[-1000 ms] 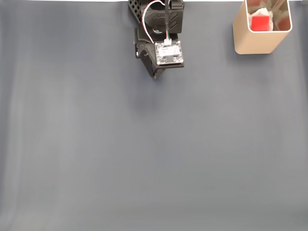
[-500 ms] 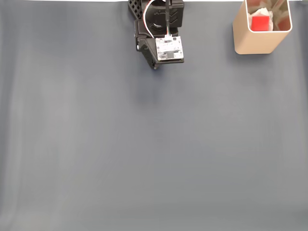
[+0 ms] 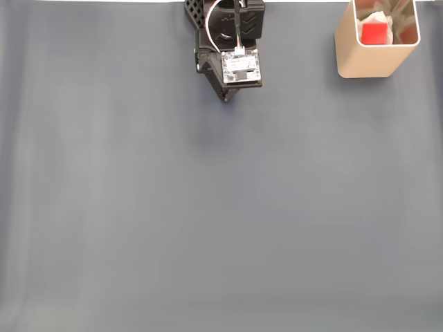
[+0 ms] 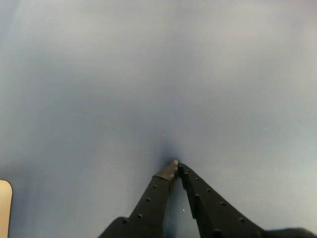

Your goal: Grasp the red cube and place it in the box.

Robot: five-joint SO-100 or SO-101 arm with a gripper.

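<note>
Grey-blue matting covers the surface (image 3: pixel 208 221) across the whole fixed view, plain and smooth. At the top edge of that view the black arm (image 3: pixel 225 41) is seen folded close to its perforated base (image 3: pixel 195 10), with a small white circuit board (image 3: pixel 241 68) mounted on it and red and white wires (image 3: pixel 221 14) looped above the board. At the top right corner the box (image 3: pixel 367 61) is stood upright on the surface, well apart from the arm. The red cube (image 3: pixel 374 32) is seen inside the box, lying beside some crumpled white material (image 3: pixel 379 18). In the wrist view the pincer (image 4: pixel 175 164) is shown entering from the bottom edge, its two dark fingers (image 4: pixel 154 198) pressed together at the tips with nothing between them, pointing over bare surface. A sliver of tan, which may be the box wall, is caught at the lower left edge of the wrist view.
</note>
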